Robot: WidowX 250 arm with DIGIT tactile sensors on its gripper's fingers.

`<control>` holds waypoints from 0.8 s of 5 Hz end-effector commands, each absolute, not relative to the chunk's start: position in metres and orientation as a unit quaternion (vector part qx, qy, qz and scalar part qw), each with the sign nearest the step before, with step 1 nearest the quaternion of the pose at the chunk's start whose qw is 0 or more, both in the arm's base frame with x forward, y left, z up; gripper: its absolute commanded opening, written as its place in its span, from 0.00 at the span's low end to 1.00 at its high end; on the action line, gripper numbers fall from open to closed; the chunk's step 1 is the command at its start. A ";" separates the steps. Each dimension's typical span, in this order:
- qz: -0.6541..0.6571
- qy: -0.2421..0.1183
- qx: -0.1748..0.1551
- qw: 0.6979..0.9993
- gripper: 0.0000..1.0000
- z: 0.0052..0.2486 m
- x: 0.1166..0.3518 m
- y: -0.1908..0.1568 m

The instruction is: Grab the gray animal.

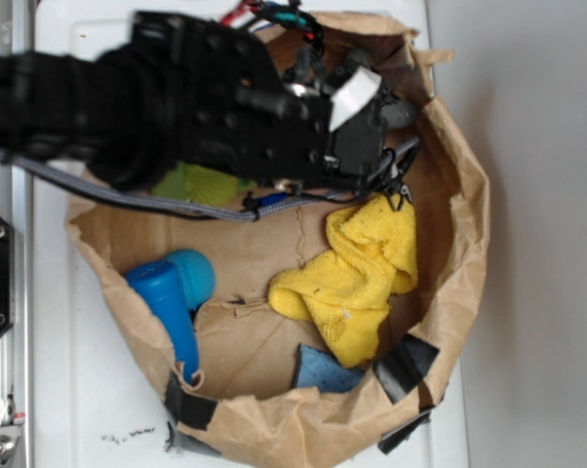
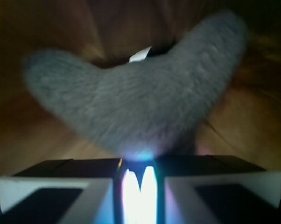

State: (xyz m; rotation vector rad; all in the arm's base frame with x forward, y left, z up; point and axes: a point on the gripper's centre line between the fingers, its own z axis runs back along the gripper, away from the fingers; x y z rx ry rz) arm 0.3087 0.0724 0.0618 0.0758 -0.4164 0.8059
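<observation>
Fingers, exterior view: my gripper (image 1: pixel 376 146) sits low at the paper bag's (image 1: pixel 459 205) far rim, its state unreadable.

Wrist view: fingers (image 2: pixel 52 191) nearly together, pinching the gray animal (image 2: pixel 136 100) at its bend. Judgement: confirm firm hold, then lift straight.

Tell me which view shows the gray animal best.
The wrist view: the gray animal fills the frame, fuzzy and curved, right above the gripper. In the exterior view the arm hides nearly all of it; only a dark bit at the bag's far wall might be it.
</observation>
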 end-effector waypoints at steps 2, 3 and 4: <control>0.370 -0.197 -0.034 0.907 0.00 0.127 0.279 0.074; 0.372 -0.203 -0.020 0.905 1.00 0.117 0.287 0.079; 0.373 -0.213 -0.009 0.903 1.00 0.110 0.289 0.080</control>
